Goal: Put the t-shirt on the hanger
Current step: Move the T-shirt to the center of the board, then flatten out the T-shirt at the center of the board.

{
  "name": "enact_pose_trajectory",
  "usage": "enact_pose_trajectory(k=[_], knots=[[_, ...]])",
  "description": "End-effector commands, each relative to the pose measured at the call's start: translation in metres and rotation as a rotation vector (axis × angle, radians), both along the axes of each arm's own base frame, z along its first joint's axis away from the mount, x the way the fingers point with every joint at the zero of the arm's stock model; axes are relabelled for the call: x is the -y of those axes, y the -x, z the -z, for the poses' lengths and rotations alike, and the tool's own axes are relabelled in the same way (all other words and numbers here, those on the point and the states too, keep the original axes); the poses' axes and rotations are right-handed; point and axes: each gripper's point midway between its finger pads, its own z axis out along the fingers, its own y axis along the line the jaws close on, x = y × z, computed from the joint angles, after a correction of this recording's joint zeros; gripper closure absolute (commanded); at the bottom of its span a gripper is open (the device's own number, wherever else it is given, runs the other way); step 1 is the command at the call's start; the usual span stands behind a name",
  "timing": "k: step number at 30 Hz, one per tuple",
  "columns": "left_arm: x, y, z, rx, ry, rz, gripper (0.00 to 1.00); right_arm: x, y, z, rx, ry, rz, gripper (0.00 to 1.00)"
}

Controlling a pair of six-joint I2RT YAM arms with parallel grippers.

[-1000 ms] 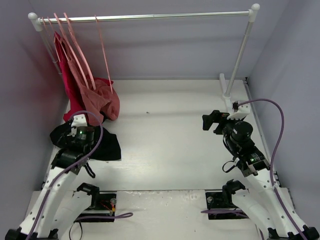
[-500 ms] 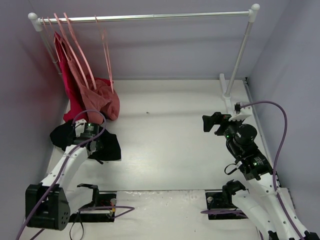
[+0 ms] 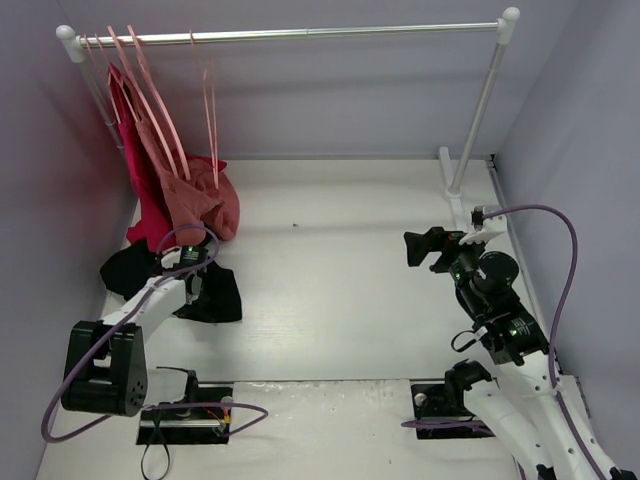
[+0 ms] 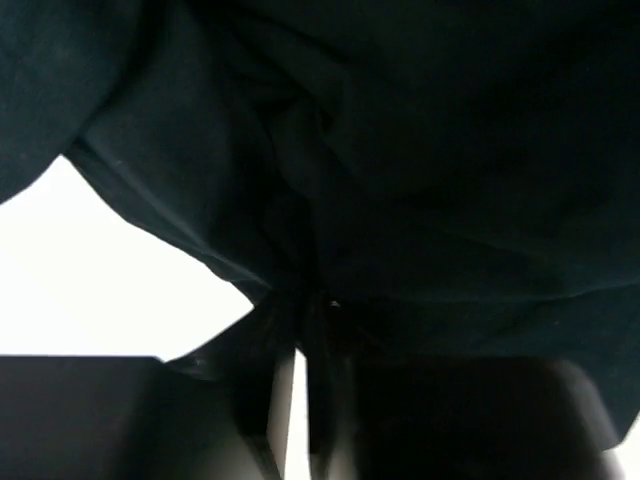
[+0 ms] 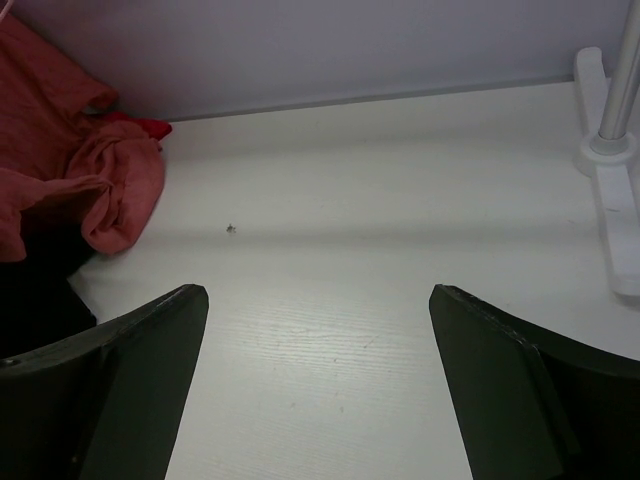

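gripping just a thin fold of the t-shirt (image 3: 225,297) at left of frame, left gripper (image 4: 300,340) clamped; it may slip when lifted. right gripper (image 5: 318,294) fingers apart.

Boxed in on three sides by lilac-grey walls (image 3: 340,100). Floored by a white, faintly grained table (image 3: 340,280) (one dark speck (image 3: 294,226) near its middle). Spanned at the back by a silver clothes rail (image 3: 330,32), propped at right on a white-footed post (image 3: 480,105). Softly lit.
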Motion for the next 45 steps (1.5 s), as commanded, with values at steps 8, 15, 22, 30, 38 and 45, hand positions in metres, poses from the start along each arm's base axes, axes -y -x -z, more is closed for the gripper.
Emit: enact_pose_trajectory(k=[8, 15, 22, 30, 38, 45], knots=[[0.119, -0.015, -0.044, 0.204, 0.186, 0.289, 1.00, -0.008, -0.004, -0.034, 0.112, -0.034, -0.034, 0.00], [0.284, -0.018, -0.117, 0.346, 0.154, 0.774, 1.00, -0.011, -0.007, -0.035, 0.102, -0.018, -0.047, 0.00], [0.405, -0.025, -0.217, 0.472, 0.234, 1.111, 0.69, -0.008, -0.009, -0.035, 0.084, -0.004, -0.026, 0.00], [0.327, -0.055, -0.214, 0.489, 0.110, 0.917, 0.40, -0.006, -0.015, -0.027, 0.034, 0.018, -0.009, 0.00], [0.218, -0.045, -0.140, 0.342, 0.113, 0.649, 0.39, -0.054, -0.029, 0.019, -0.132, 0.057, -0.195, 0.07], [0.184, -0.037, -0.105, 0.298, 0.217, 0.558, 0.39, -0.144, -0.003, 0.070, -0.231, 0.231, -0.385, 0.11]])
